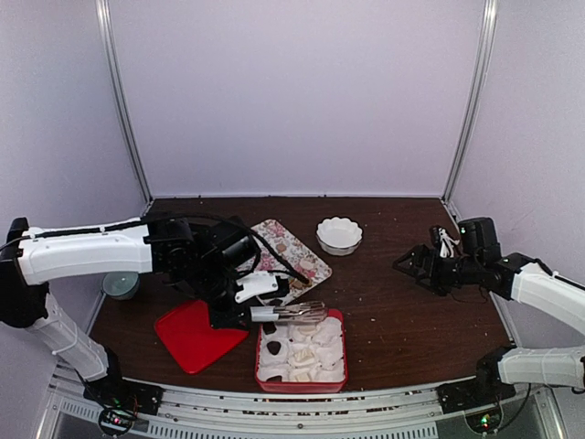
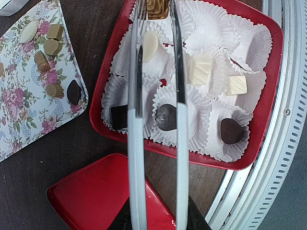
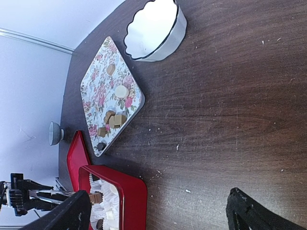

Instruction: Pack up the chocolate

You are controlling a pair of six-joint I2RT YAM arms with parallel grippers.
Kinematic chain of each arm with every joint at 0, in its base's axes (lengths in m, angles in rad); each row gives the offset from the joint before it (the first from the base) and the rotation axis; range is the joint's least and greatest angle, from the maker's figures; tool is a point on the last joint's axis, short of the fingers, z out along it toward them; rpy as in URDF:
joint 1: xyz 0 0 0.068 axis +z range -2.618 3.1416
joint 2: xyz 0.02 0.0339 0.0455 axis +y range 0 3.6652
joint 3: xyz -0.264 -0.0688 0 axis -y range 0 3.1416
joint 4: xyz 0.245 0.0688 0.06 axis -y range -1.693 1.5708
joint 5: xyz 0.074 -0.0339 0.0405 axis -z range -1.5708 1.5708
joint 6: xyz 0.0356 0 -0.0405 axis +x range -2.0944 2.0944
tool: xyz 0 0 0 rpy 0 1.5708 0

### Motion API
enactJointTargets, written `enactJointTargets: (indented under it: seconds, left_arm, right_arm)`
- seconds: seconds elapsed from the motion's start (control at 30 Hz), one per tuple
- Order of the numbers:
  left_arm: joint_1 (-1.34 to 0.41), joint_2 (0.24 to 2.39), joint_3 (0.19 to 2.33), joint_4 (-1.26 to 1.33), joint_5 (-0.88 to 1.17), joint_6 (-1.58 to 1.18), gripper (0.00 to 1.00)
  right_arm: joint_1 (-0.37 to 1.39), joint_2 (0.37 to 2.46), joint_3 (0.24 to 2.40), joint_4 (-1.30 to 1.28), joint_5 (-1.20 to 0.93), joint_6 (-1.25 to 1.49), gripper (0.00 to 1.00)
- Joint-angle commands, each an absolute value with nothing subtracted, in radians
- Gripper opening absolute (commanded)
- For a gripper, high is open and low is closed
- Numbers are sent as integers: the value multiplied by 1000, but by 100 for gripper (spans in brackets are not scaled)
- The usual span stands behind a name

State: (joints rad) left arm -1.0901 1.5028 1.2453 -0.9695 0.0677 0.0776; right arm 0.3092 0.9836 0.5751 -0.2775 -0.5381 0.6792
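My left gripper (image 1: 239, 302) (image 2: 158, 215) is shut on metal tongs (image 1: 294, 313) (image 2: 136, 143). The tong tips pinch a tan ridged chocolate (image 2: 157, 7) over the far side of the red box (image 1: 302, 384) (image 2: 268, 96) (image 3: 136, 201). The box is lined with white paper cups that hold dark pieces (image 2: 166, 117) and pale pieces (image 2: 200, 68). More chocolate (image 2: 50, 45) (image 3: 114, 119) lies on the floral tray (image 1: 306, 261) (image 2: 19, 120) (image 3: 96, 91). At the right of the table, away from the box, my right gripper (image 1: 409, 263) (image 3: 158, 215) stands open with nothing in it.
The red lid (image 1: 192, 334) (image 2: 96, 196) (image 3: 76, 153) lies flat left of the box. A white scalloped bowl (image 1: 339, 235) (image 3: 153, 31) stands right of the tray. A small grey bowl (image 1: 121, 285) (image 3: 54, 133) sits at the table's left edge.
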Motion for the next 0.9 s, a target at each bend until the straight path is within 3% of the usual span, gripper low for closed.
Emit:
enactJointTargets:
  seconds: [0.0, 0.3, 0.6, 0.87]
  left_arm:
    - [-1108, 1556, 1265, -882, 48, 83, 7]
    - [-1117, 1633, 1304, -858, 59, 95, 11]
    - [-1117, 1611, 1306, -878, 55, 105, 31]
    - [-1102, 1533, 1305, -904, 63, 99, 38]
  right_arm:
    - [315, 935, 549, -299, -527, 680, 100]
    - [316, 896, 526, -308, -514, 695, 100]
    - [316, 879, 527, -321, -488, 701, 100]
    - [315, 899, 525, -286, -491, 724, 100]
